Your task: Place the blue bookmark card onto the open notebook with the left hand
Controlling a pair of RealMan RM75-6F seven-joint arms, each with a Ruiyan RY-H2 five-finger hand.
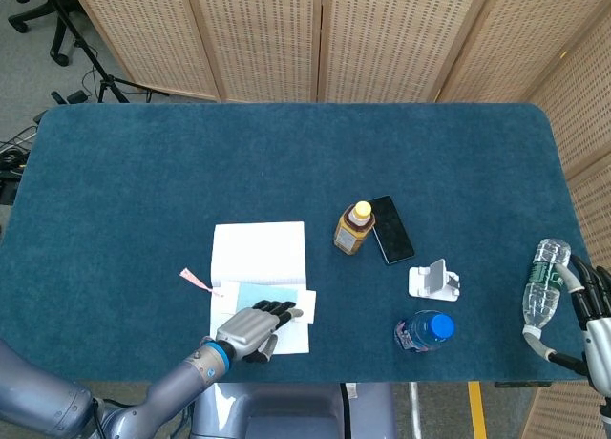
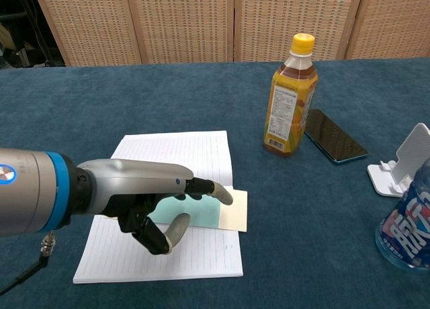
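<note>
Two views here. Head view: blue bookmark card point(image 1: 250, 295) lies crosswise on the open notebook point(image 1: 260, 258), left hand point(image 1: 254, 326) flat over its near edge, holding nothing. Chest view: fingers point(image 2: 216, 191) spread just above it.

The left arm reached in from the lower left, its grey forearm ending in a blue band at the wrist. The left hand point(image 2: 151, 198) lay palm down and low, fingers point(image 2: 216, 191) stretched forward and slightly apart, the thumb curled underneath; it gripped nothing. From above, the same hand pointed to the right with its fingers spread. The right hand point(image 1: 590, 315) sat at the far right edge of the head view, fingers open beside a clear bottle point(image 1: 543, 283) lying on its side. The chest view did not show it.
</note>
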